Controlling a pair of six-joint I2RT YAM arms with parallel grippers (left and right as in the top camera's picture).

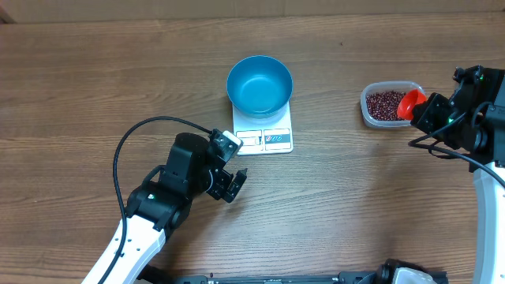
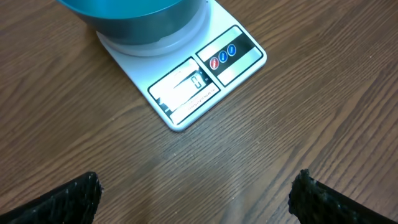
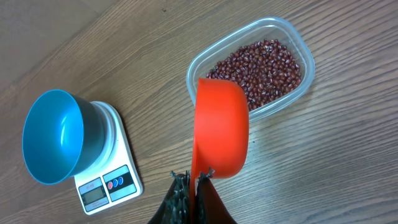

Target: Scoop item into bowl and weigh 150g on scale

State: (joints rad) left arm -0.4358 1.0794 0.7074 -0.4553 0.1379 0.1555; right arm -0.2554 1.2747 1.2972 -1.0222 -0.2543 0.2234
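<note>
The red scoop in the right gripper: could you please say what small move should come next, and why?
Probably dip the scoop into the beans: the right gripper holds it well above the tub, and the blue bowl on the scale looks empty.

Blurred, unreadable digits on the scale (image 2: 239, 68) display (left wrist view), bowl (image 2: 130, 15) cropped at top edge.

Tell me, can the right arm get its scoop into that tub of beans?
Probably yes: the scoop in the right gripper hangs high above the open tub, and nothing covers the beans.
</note>
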